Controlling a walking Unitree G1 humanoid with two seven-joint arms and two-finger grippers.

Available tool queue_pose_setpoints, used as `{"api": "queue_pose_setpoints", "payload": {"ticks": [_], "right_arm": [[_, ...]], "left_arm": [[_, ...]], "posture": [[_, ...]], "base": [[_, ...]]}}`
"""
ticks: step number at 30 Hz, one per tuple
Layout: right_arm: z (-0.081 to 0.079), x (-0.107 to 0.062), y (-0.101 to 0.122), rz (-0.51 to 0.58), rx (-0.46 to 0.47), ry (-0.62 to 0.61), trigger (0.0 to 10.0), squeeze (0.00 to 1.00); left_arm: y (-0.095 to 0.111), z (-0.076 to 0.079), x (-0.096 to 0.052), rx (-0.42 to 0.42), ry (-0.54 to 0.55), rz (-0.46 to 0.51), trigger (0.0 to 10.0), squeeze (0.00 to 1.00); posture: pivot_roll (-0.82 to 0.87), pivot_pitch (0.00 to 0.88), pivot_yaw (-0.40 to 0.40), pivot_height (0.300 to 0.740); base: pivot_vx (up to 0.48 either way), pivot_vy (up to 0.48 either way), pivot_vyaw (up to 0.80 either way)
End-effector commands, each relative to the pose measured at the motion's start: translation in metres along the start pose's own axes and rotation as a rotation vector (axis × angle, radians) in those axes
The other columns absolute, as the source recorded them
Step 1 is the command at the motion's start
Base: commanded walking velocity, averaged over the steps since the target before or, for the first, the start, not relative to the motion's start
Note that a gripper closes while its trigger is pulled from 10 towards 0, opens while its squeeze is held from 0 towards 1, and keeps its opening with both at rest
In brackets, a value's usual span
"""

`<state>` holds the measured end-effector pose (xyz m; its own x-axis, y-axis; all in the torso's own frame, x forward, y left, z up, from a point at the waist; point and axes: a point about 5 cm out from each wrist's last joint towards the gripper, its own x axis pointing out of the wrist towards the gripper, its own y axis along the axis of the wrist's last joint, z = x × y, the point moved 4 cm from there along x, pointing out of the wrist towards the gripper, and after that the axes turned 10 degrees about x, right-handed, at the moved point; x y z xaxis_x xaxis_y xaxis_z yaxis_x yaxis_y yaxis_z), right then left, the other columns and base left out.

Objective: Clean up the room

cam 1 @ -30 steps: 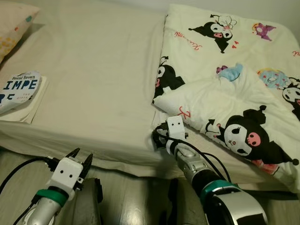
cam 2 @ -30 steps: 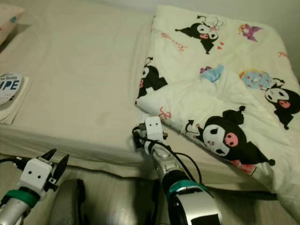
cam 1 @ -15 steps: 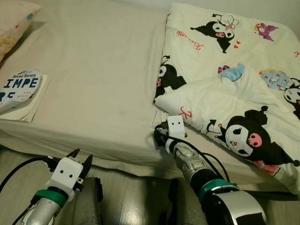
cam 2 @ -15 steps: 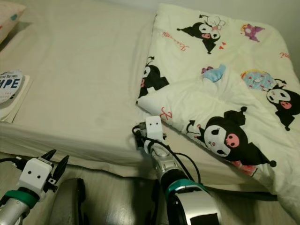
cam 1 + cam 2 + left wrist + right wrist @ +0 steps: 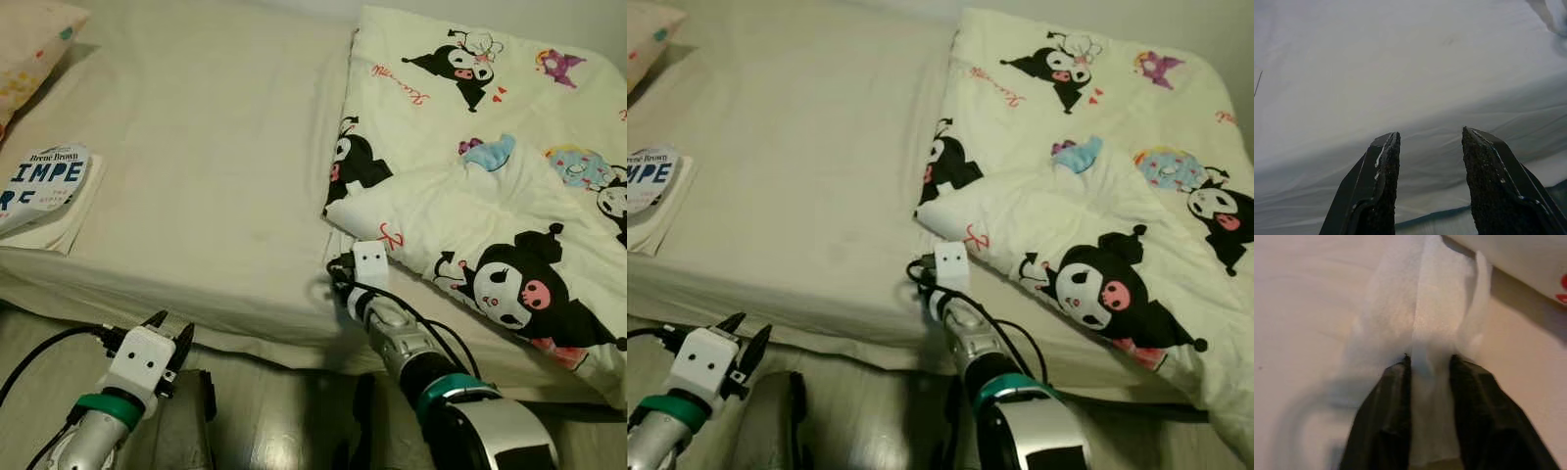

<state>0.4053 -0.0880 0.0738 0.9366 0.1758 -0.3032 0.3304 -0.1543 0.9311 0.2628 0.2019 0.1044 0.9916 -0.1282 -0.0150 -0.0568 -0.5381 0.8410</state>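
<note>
A cream quilt (image 5: 470,196) printed with black cartoon figures lies crumpled over the right half of the bed. My right gripper (image 5: 341,277) rests at the bed's front edge, just below the quilt's nearest corner. In the right wrist view its black fingers (image 5: 1386,406) are apart on either side of a strip of soft white cloth (image 5: 1415,308) that runs up toward the quilt. My left gripper (image 5: 168,325) hangs low beside the mattress, open, its fingers (image 5: 1376,181) apart and holding nothing.
The bare beige sheet (image 5: 196,147) covers the bed's left half. A book (image 5: 44,186) lies near the left front edge, with a patterned pillow (image 5: 29,39) behind it. Wooden floor (image 5: 265,411) runs along the bed's front.
The view has shifted slightly. My right gripper has barely moved, its fingers apart on either side of the white cloth. The left gripper has stayed put.
</note>
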Motion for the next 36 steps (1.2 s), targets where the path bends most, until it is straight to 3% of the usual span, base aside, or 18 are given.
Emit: {"api": "queue_pose_setpoints", "payload": {"ticks": [1, 10, 16, 21, 24, 26, 28, 36], "right_arm": [[0.002, -0.002, -0.013, -0.039, 0.019, -0.005, 0.0, 0.00], [0.003, -0.003, -0.013, -0.032, 0.049, 0.006, 0.0, 0.00], [0.013, -0.006, -0.014, 0.005, 0.149, 0.002, 0.0, 0.00], [0.015, -0.008, -0.017, 0.014, 0.140, 0.019, 0.0, 0.00], [0.022, -0.022, -0.030, 0.076, 0.175, 0.073, 0.0, 0.00], [0.022, -0.022, -0.030, 0.076, 0.175, 0.073, 0.0, 0.00], [0.025, -0.037, -0.037, 0.140, 0.201, 0.088, 0.0, 0.00], [0.020, -0.063, -0.030, 0.273, 0.205, 0.099, 0.0, 0.00]], "left_arm": [[-0.010, 0.007, -0.004, -0.006, -0.024, -0.046, 10.0, 0.00], [-0.016, 0.010, 0.011, -0.014, -0.014, -0.059, 10.0, 0.00], [-0.016, 0.015, 0.027, -0.064, 0.010, -0.068, 10.0, 0.00], [-0.016, 0.018, 0.030, -0.071, 0.010, -0.069, 10.0, 0.00], [-0.012, 0.026, 0.038, -0.088, 0.011, -0.068, 10.0, 0.00], [-0.012, 0.026, 0.038, -0.088, 0.011, -0.068, 10.0, 0.00], [-0.007, 0.030, 0.045, -0.094, 0.004, -0.052, 10.0, 0.00], [0.004, 0.033, 0.059, -0.189, 0.009, -0.029, 10.0, 0.00]], "posture": [[0.23, 0.203, -0.073, 0.560], [0.21, 0.132, -0.075, 0.560], [0.16, 0.071, -0.074, 0.560], [0.15, 0.048, -0.075, 0.560], [0.12, 0.011, -0.055, 0.560], [0.12, 0.011, -0.055, 0.560], [0.10, 0.000, -0.040, 0.560], [0.08, 0.000, -0.030, 0.560]], "base": [[0.000, 0.000, 0.00], [0.000, 0.000, 0.00], [0.000, 0.000, 0.00], [0.000, 0.000, 0.00], [0.000, 0.000, 0.00], [0.000, 0.000, 0.00], [0.000, 0.000, 0.00], [0.000, 0.000, 0.00]]}}
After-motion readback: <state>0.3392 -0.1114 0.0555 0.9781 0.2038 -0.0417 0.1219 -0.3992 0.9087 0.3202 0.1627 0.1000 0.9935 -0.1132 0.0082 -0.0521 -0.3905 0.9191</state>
